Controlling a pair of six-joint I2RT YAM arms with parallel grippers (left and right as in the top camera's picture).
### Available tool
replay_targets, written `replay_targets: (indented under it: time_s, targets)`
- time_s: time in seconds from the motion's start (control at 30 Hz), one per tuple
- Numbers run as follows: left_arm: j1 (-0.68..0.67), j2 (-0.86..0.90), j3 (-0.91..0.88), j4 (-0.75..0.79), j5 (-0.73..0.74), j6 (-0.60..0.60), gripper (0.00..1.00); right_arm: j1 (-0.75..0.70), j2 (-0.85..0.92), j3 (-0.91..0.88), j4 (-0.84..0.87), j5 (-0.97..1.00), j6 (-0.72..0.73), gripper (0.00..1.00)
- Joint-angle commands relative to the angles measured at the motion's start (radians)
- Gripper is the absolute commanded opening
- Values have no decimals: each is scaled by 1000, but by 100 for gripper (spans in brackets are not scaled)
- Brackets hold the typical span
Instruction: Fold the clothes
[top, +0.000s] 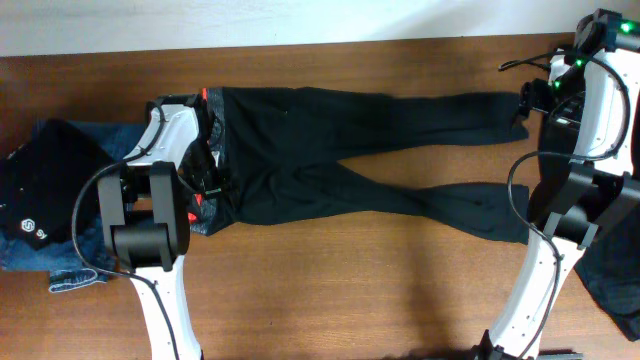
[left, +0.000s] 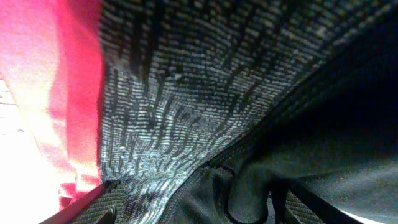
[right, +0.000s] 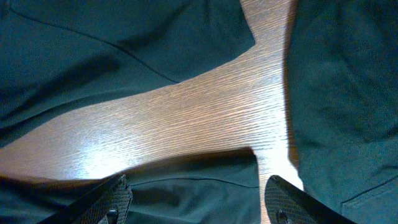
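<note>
Trousers flat across the surface, a hand spread wide at each end.

The black trousers (top: 330, 150) lie stretched along the wooden surface (top: 350, 290), waistband to the left and legs running right, with plenty of bare wood in front. The left hand (left: 199, 208) is right down on the red and grey waistband (left: 186, 112), released, fingers apart, cloth bunched between them. The right hand (right: 199, 199) hangs unclenched over the leg ends, gripping nothing, wood showing between the legs. Blue jeans (top: 70, 272) under a black garment (top: 50, 190) sit at the left edge. Another dark cloth (top: 612, 285) is cut off on the right.
</note>
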Motion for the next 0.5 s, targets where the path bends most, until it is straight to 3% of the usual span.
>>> replay_targets:
  time_s: [0.0, 0.47]
  targets:
    - [5, 35, -21, 48, -32, 18, 75, 5, -40, -45, -6, -48, 10, 75]
    - [5, 35, -21, 44, -32, 18, 75, 5, -153, -190, -6, -48, 10, 78]
